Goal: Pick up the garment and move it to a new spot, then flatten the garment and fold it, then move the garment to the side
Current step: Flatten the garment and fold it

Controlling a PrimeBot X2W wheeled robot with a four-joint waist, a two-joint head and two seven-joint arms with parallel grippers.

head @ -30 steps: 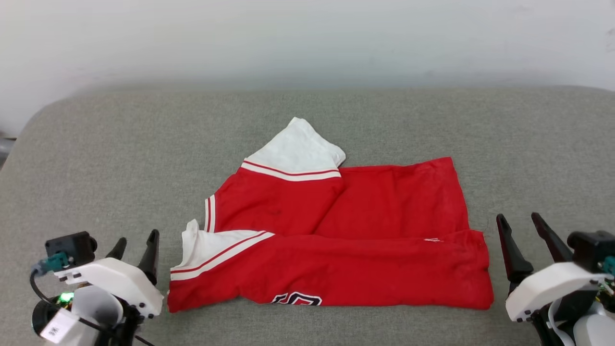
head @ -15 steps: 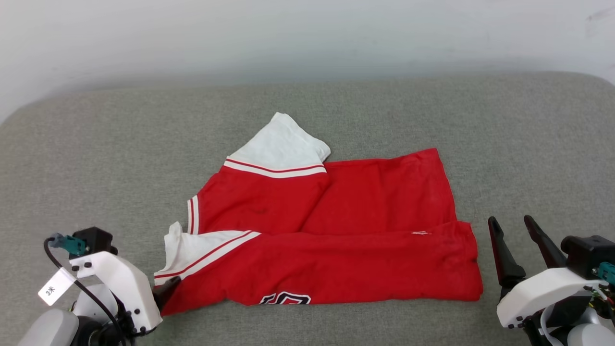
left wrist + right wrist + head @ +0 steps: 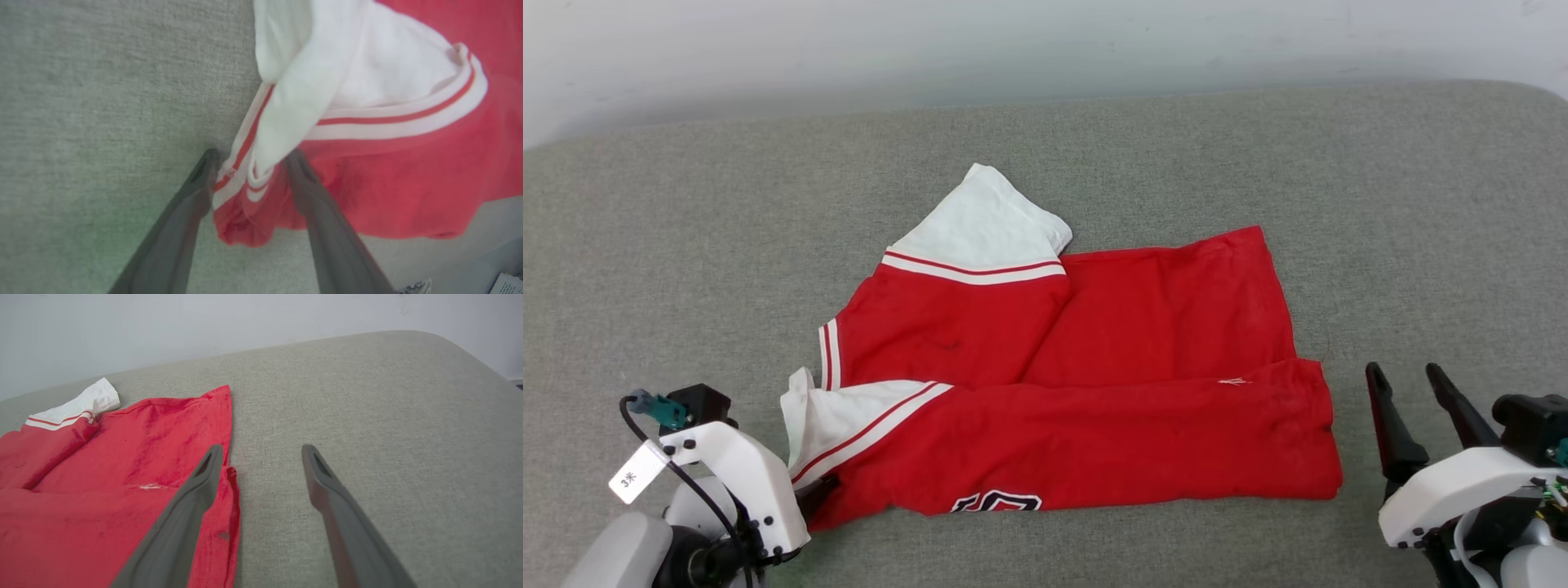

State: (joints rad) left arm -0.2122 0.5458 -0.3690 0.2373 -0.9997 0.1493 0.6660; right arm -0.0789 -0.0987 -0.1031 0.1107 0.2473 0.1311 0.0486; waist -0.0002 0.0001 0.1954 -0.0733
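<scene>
The garment [image 3: 1094, 392], a bright red jersey with white panels edged in red-and-white striped trim, is laid flat and partly folded at the middle of the grey padded surface [image 3: 1380, 204]. A long red band is folded across its near edge, where black white-outlined characters are partly seen. One white panel is pointed away at the far left; another is bunched at the near left corner.

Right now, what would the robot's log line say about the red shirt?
garment: roughly folded on grey cushion | left jaws: open around its near left corner | right jaws: open, beside its right edge
</scene>
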